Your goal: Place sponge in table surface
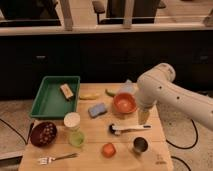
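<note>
My gripper (144, 118) hangs fingers-down over the right part of the table surface (95, 136), with the jaws apart and nothing held. The orange bowl (124, 103) is just left of it. A brush (128, 129) lies just nearer. The sponge (97, 109) lies flat on the planks, left of the bowl and right of the green tray (37, 107).

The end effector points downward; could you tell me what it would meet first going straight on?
Probably the metal cup lying right below the end effector; depth is unclear, so it might instead reach the table surface.
</note>
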Robot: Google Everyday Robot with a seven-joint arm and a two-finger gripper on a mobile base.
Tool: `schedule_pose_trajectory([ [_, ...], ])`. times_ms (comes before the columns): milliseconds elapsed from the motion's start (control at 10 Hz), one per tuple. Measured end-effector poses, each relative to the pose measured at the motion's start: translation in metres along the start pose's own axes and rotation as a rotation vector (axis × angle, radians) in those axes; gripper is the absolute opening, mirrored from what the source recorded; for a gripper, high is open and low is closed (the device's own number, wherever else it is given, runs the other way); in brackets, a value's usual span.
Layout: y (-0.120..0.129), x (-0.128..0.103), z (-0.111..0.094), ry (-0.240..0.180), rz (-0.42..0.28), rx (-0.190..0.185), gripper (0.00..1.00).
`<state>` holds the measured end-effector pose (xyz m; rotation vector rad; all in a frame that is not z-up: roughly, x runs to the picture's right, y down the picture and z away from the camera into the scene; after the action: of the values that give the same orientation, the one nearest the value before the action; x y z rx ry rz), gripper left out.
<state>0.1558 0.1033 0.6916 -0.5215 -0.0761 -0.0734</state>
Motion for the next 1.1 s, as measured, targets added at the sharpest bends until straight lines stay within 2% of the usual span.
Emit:
schedule_pose_trajectory([
  [200,-0.007,-0.029,0.007,-0.026,-0.007,0.0,0.8],
  [1100,-0.036,-0.079,0.038,-0.099,0.018,0.002,0.8],
])
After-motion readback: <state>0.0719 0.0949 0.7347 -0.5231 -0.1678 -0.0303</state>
